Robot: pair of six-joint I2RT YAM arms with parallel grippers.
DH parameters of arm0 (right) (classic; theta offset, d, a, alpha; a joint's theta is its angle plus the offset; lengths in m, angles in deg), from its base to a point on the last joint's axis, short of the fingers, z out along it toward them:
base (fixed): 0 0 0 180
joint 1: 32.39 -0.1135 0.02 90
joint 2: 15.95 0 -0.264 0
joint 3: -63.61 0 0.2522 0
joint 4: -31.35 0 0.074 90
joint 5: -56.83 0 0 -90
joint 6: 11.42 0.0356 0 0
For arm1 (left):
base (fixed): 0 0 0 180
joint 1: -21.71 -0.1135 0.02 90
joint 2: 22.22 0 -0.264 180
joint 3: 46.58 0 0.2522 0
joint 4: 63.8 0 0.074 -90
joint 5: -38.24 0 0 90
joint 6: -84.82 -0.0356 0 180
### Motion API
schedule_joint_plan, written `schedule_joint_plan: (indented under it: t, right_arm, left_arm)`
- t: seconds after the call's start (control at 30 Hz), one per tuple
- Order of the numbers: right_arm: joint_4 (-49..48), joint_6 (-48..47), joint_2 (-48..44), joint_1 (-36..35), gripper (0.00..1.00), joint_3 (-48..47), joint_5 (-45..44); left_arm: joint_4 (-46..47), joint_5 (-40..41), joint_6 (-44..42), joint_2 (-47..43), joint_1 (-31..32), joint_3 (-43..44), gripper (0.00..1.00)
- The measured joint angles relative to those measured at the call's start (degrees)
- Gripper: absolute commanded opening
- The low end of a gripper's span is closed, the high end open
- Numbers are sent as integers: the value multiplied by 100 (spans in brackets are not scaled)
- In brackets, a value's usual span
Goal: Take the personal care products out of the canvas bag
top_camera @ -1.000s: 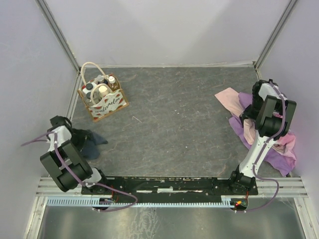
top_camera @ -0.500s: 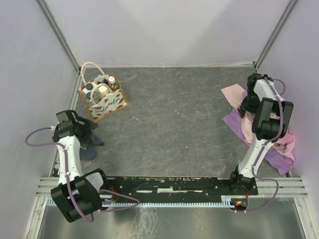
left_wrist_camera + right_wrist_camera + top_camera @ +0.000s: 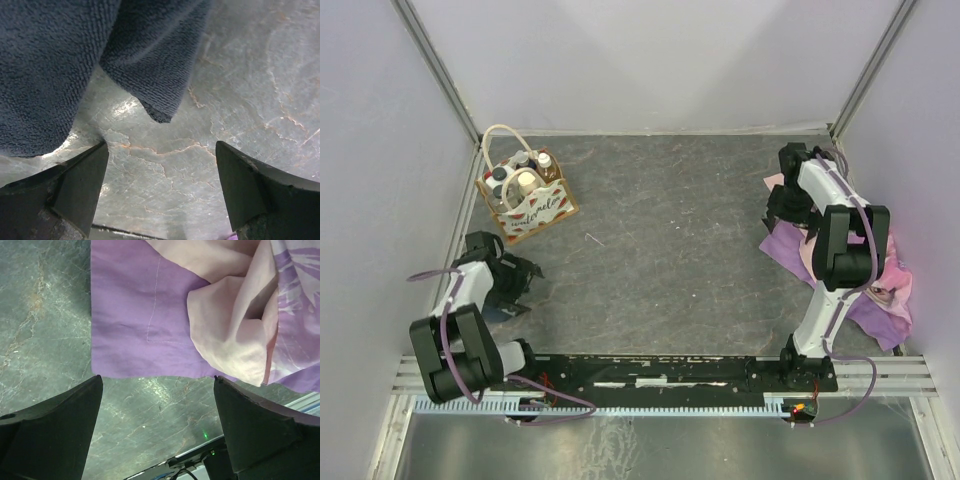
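The left gripper [image 3: 161, 150] is held with its jaws spread wide and nothing is caught between them. In the wrist view only bare stone-patterned table [image 3: 240, 75] is seen in the gap, and a dark grey cloth [image 3: 60, 60] is draped just beyond the fingertips, toward 11 o'clock. In the overhead view this gripper is found low over the table at about 8 o'clock, beside that cloth.

The right gripper [image 3: 157, 385] is likewise spread wide and empty. Its fingers are poised above the near edge of a pink-purple cloth [image 3: 140, 315], whose purple layer is laid flat while a pale pink fold is bunched toward 2 o'clock. From overhead, this gripper is seen at about 2 o'clock on the table, at the inner edge of the cloth heap.

The canvas bag [image 3: 535, 213] is stood upright at about 10 o'clock on the table, near the far left corner and close to the left gripper but well apart from the right one; from the left gripper it lies toward 12 o'clock. The personal care products [image 3: 525, 180] are packed inside it, caps upward, and a taller tan bottle [image 3: 546, 165] is seen at the bag's 1 o'clock side. The cream loop handles [image 3: 498, 135] are raised above the bag's far side.
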Motion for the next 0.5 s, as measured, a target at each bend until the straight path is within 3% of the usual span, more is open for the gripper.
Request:
schedule_joint_plan:
  t: [0.2,0.33,0.5]
  right_arm:
    - [13,-129,-162,61,100,0,9]
    - [0,-247,-181,79,100,13,116]
    - [-533,-468,-787,-9,100,743,1320]
  left_arm:
    - [-186,302,-7,778,-24,479,97]
    - [-175,656,-13,780,-424,568,97]
    - [-181,955,-94,739,-1169,763,97]
